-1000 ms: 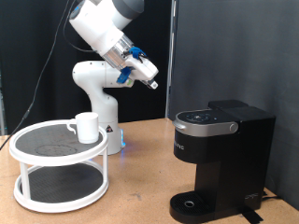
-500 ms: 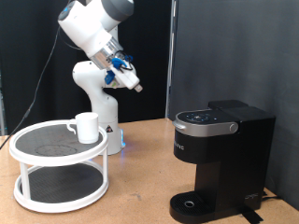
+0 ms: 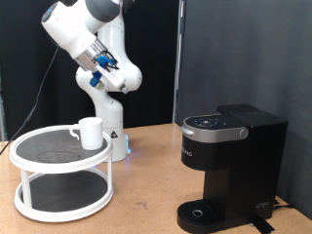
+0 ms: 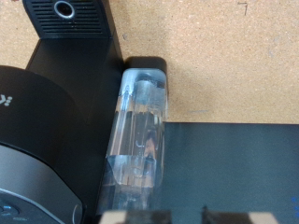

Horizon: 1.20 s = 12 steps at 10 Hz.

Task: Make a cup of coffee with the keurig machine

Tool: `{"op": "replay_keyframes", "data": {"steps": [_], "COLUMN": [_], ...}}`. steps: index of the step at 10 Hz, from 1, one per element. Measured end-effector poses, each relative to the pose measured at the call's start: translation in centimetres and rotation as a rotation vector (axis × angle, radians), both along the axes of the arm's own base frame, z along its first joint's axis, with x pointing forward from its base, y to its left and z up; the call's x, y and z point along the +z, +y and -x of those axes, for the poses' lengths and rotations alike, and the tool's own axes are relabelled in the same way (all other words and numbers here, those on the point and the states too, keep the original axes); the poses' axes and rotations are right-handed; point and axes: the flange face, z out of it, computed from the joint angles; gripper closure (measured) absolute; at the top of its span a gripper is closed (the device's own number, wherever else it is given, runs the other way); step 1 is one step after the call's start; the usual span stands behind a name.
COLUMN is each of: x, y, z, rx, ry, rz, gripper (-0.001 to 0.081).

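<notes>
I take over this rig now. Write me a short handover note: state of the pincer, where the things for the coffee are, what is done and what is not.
Pincer: raised high at the exterior view's upper left, holding nothing I can see; open or shut is unclear.
Small white ceramic mug: on the top tier of the white two-tier round stand, exterior view's left.
Boxy matte-black coffee machine: exterior view's right, lid down, round drip base bare.
Done: nothing visible.
Left: mug not yet at the machine; no coffee brewed.
</notes>
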Motion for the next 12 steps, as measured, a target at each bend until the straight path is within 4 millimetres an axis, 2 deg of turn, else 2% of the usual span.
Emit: {"op": "replay_keyframes", "data": {"steps": [2,6,10,12], "x": [-0.1,-0.4,-0.3,-0.2], "y": [-0.3,-3.8,-8.5,-10.0], "z": [0.6,5.2,9.3,10.6], "rx": [0.025,0.132,-0.037,-0.096], "ry": [-0.016,-0.022,-0.033,-0.042], "rz": [-0.005,0.007,0.000,-0.005], "gripper": [0.0806,0.0806,0.0806,0.0806]}}
